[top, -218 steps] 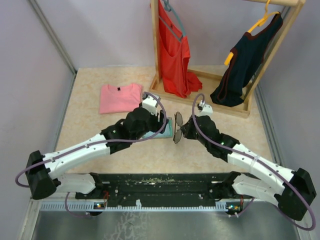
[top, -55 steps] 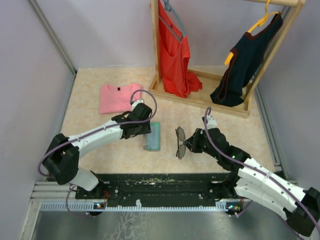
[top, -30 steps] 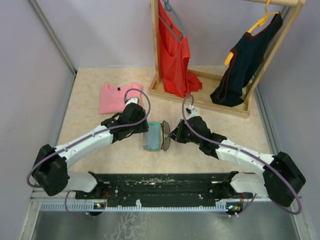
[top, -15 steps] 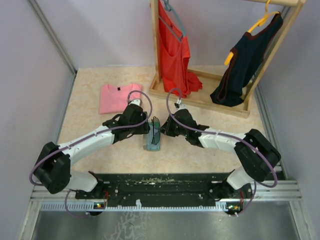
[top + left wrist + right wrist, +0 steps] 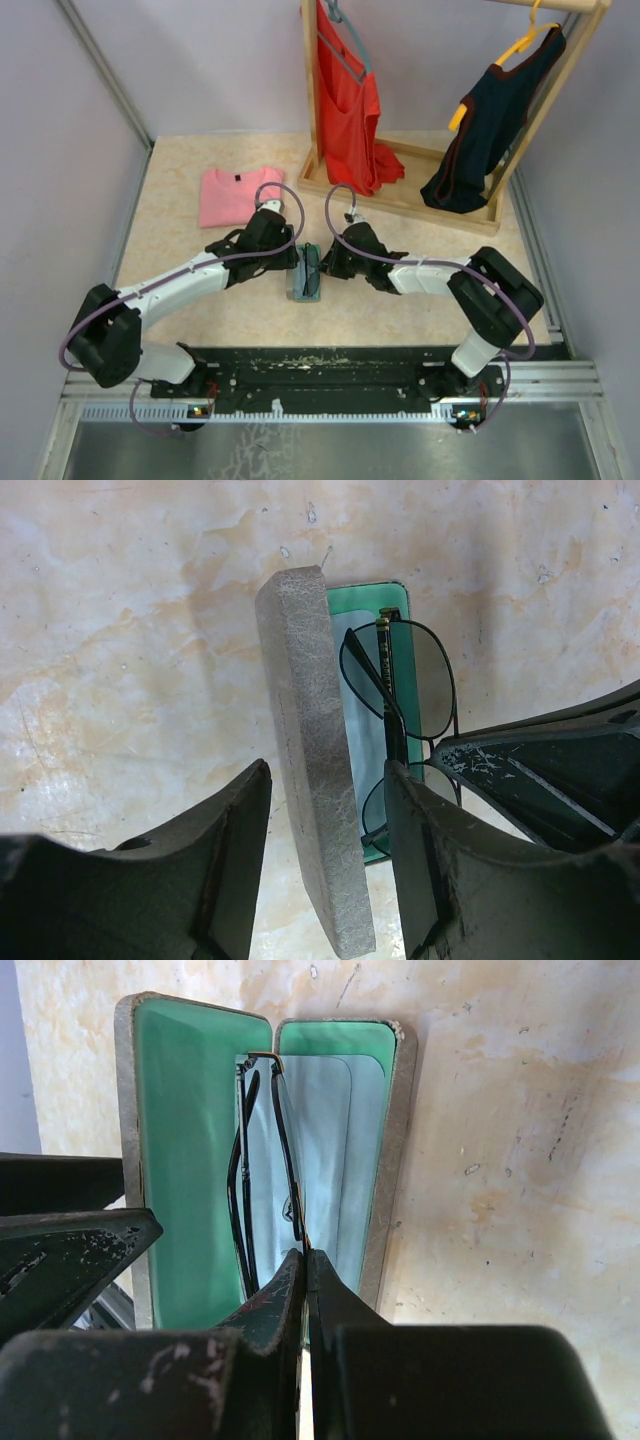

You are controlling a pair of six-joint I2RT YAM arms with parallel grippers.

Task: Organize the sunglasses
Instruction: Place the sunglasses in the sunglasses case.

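Trouble starts with my right claw (image 5: pixel 305 1272), clamped together on the bridge of the sunglasses (image 5: pixel 262 1160), which stand on edge over the right-hand half of the open case (image 5: pixel 400 1160) at the centre of the right wrist view. If I let go like this, I judge they tip against the lid (image 5: pixel 305 730) or jut over the rim. My left claw (image 5: pixel 322 780) stands apart astride that raised lid at mid-frame, not gripping it, and swinging it down too early would pinch the frame or my right claw.
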